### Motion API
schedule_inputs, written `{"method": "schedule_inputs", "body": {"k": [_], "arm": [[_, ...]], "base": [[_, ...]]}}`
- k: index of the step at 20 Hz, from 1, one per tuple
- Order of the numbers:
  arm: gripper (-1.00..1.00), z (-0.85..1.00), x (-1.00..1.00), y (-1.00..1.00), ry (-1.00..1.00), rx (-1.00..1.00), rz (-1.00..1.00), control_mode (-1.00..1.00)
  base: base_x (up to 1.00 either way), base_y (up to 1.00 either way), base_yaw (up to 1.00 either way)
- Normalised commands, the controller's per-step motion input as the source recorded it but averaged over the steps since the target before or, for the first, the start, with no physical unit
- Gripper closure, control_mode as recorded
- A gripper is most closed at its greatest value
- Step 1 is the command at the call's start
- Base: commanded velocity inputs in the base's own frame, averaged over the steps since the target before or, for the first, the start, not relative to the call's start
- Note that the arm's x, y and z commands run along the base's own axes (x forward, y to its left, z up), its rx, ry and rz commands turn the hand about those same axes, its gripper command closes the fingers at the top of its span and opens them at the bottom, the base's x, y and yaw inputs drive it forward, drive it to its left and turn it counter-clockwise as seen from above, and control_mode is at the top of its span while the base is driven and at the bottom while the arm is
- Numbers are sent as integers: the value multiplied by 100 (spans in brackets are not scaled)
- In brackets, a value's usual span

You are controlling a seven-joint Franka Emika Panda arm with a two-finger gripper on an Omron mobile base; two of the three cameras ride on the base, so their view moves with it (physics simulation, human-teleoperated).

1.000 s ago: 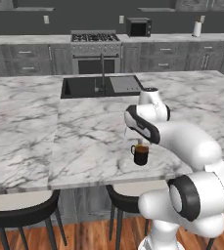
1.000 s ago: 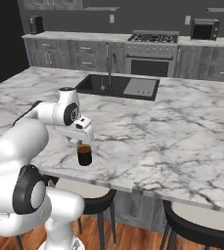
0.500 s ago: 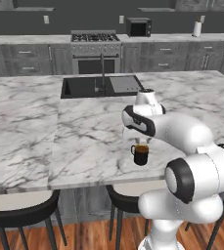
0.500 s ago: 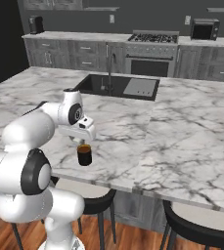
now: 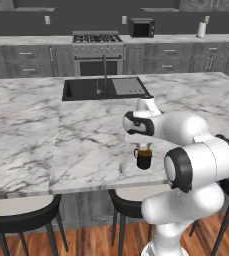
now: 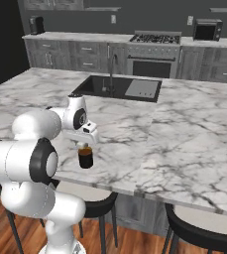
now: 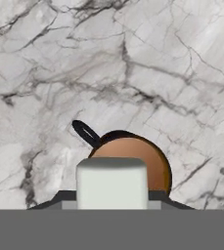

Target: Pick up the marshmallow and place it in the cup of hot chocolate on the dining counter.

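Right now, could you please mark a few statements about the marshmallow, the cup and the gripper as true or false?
1. The marshmallow is held in the gripper above the cup of hot chocolate. True.
2. The cup lies tipped on its side. False: it stands upright on the dining counter, its orange-brown liquid facing up.
3. The cup stands inside the black sink. False: it stands near the counter's front edge, well apart from the sink.
4. The cup's handle shows at its upper left in the hand view. True.
5. The marshmallow already floats in the drink. False: it sits between the fingers, not yet released.
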Motion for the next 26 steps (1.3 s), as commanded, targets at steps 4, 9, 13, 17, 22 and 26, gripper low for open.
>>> {"method": "schedule_inputs", "body": {"k": [4,9,13,17,22,26], "arm": [[100,-16,9,0,0,0,0,-100],[100,-14,1,0,0,0,0,-100],[-100,-7,0,-2,0,0,0,-100],[-100,0,0,-14,0,3,0,-100],[-100,0,0,-12,0,3,0,-100],[-100,0,0,0,-5,2,0,-100]], "base": [[0,0,0],[0,0,0],[0,0,0],[0,0,0],[0,0,0],[0,0,0]]}}
